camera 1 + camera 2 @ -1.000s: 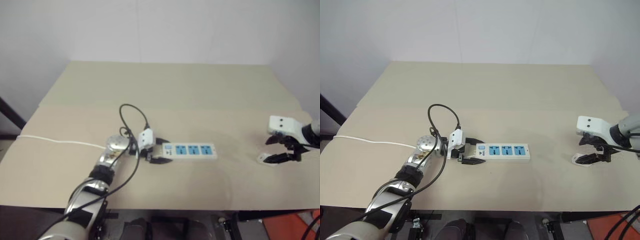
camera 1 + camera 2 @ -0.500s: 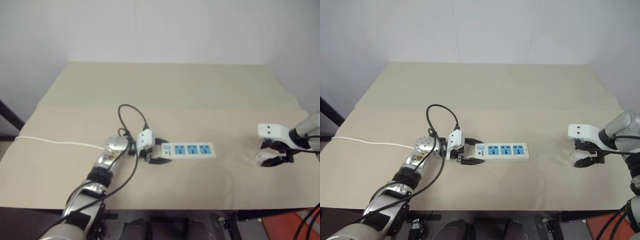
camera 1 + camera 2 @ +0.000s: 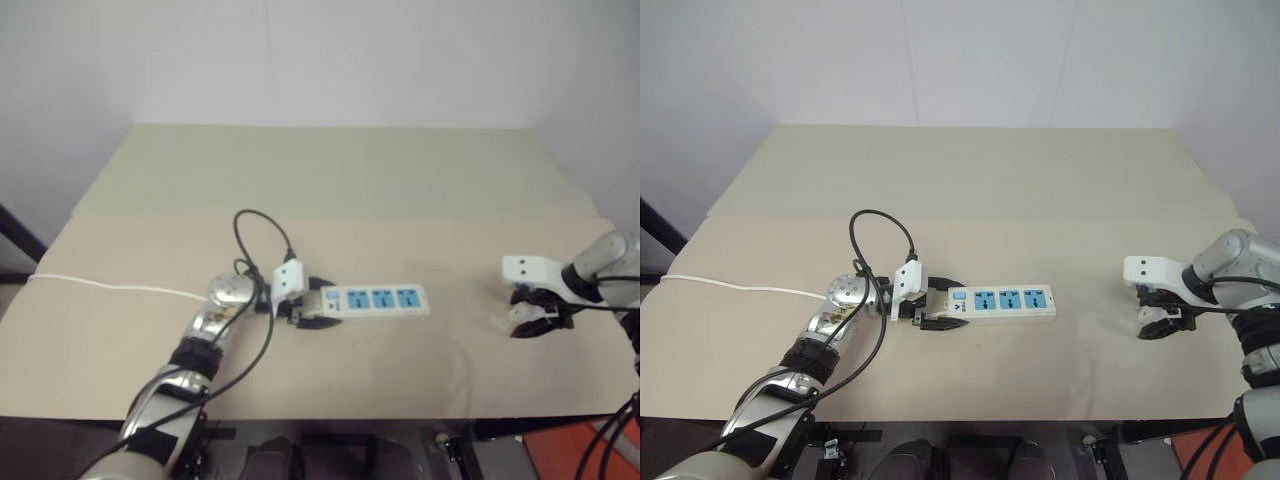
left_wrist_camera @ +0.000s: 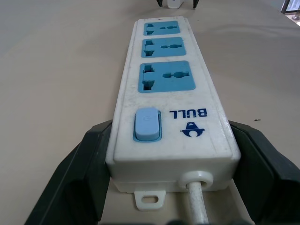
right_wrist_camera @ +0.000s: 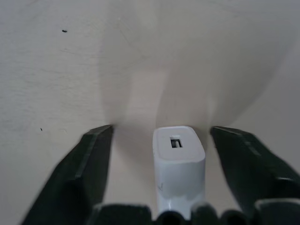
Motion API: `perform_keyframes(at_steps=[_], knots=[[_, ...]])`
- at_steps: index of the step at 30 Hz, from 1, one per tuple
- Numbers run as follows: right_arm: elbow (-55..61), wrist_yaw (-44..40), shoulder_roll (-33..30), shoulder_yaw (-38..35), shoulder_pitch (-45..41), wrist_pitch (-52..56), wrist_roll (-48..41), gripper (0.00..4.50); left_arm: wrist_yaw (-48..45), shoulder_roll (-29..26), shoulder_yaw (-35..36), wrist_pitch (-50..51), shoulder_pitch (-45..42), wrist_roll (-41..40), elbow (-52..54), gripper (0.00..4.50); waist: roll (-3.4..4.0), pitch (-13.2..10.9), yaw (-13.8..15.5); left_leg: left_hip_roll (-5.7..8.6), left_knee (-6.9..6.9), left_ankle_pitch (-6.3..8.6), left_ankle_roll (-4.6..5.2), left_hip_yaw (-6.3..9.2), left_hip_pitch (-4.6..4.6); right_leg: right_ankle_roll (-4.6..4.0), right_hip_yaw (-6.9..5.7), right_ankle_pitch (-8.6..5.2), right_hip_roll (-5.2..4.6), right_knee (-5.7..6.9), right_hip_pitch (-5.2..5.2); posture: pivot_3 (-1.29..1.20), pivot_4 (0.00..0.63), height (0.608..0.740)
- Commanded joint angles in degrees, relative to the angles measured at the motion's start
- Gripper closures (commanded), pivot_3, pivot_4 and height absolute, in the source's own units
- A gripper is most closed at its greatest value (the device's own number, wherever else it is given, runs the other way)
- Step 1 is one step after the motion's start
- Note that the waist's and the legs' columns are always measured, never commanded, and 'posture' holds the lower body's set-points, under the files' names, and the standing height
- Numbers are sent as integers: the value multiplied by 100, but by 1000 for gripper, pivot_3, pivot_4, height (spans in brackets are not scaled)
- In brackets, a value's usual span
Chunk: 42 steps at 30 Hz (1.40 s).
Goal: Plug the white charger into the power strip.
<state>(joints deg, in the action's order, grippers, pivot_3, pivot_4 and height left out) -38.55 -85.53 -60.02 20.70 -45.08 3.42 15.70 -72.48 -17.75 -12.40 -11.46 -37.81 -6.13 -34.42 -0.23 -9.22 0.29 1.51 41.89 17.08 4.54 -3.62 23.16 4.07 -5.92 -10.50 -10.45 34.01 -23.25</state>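
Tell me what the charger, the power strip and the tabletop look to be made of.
Charger: smooth white plastic, going by its rounded moulded edges and faint sheen. Power strip: glossy white plastic casing with matte blue plastic socket faces and switch; printed logo, slightly scuffed. Tabletop: matte beige surface, possibly laminate or board; a seam crosses it, so the material stays uncertain.

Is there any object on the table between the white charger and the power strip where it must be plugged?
Nothing visible stands between them. The white charger lies between the fingers of the right end effector, and only bare table separates it from the power strip, whose three blue sockets are uncovered. The left end effector clamps the strip's switch end.
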Motion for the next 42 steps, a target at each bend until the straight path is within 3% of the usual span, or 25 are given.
perform_keyframes(at_steps=[1,5,12,17,24,28,31,35,42], knots=[[39,-43,-48,-87,-30,11,36,1950,18,-68,-137,82,118,136,77,1219,0,0,-6,0,0,0,0,0,0,0,0,0,0,0,0,0,150,740],[45,-37,-62,-87,-13,4,52,3307,37,-88,-146,87,149,147,107,1219,0,0,-16,0,0,-1,-1,0,-1,0,0,0,0,0,0,0,150,740],[337,93,-130,-230,-106,-56,65,3341,47,-86,-159,79,108,154,60,1219,1,0,-25,0,0,-1,-1,0,-2,0,0,0,0,0,1,0,150,740],[1440,-132,50,-759,-464,1024,-601,3341,-40,-112,-144,82,-41,138,-57,1219,3,0,-50,-2,1,-1,-3,0,-2,0,2,0,0,0,-2,0,150,740],[3093,518,1112,-2155,-914,3575,-2559,3341,-318,-208,-140,110,-322,113,-275,1219,3,0,-35,-8,-1,-2,-5,7,4,-4,-5,2,1,5,-4,0,150,740],[3840,1149,1862,-2783,-651,4311,-3541,3341,-485,-276,-157,133,-492,147,-454,1219,3,0,3,-6,-2,-2,-5,9,17,-6,-12,4,2,6,-14,0,150,740],[4239,1584,2386,-2875,-242,4466,-3978,3341,-560,-314,-187,157,-608,171,-593,1219,2,1,8,-6,-2,-2,-4,8,16,-6,-13,4,7,8,-13,0,150,740],[4543,1661,2855,-2555,529,3862,-4182,3341,-607,-338,-184,167,-681,166,-686,1219,2,1,-1,-5,-2,-3,-3,4,11,-6,-10,4,13,12,-10,0,150,740],[4047,1750,3549,-1965,988,2760,-4012,3341,-587,-485,-152,286,-499,124,-393,1219,2,1,-101,-4,-3,-3,-2,1,2,-5,-5,3,22,15,-6,0,150,740]])
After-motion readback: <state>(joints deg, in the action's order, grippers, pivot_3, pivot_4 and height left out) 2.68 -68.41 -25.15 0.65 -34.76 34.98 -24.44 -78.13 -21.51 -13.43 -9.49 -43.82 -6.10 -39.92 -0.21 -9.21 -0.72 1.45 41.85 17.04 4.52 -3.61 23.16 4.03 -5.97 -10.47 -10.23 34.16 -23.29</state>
